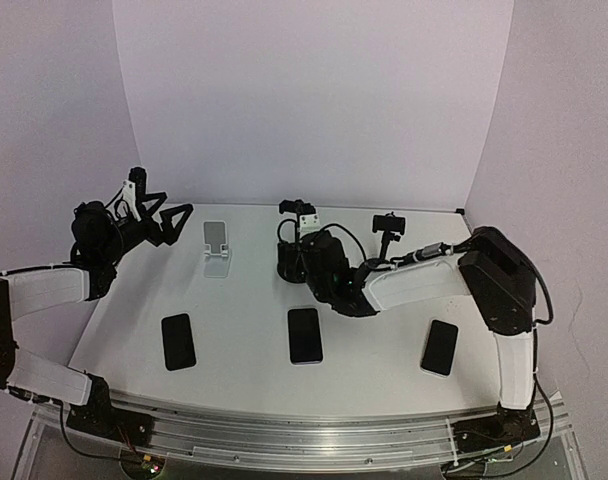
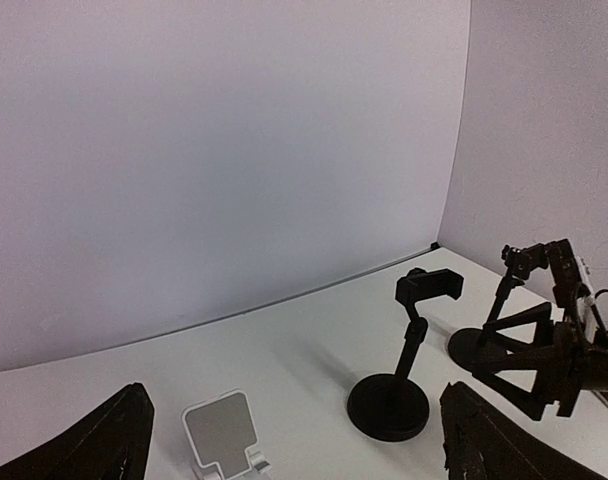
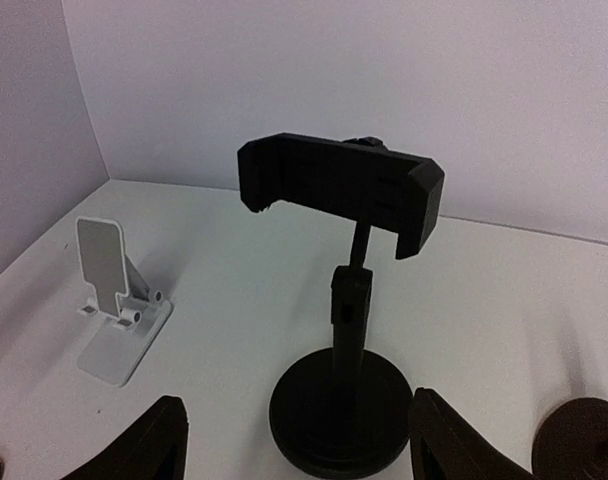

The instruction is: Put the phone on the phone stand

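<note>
Three phones lie flat, long axes running roughly near-to-far; left gripper and right gripper both spread open, empty.

black phones (all three), white folding stand, black clamp stand, white table, lilac walls.

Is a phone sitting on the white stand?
No, the white stand is bare in the right wrist view, with nothing resting on it.

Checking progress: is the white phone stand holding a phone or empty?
Empty. The white phone stand shows a bare backplate; nothing rests on its ledge.
</note>
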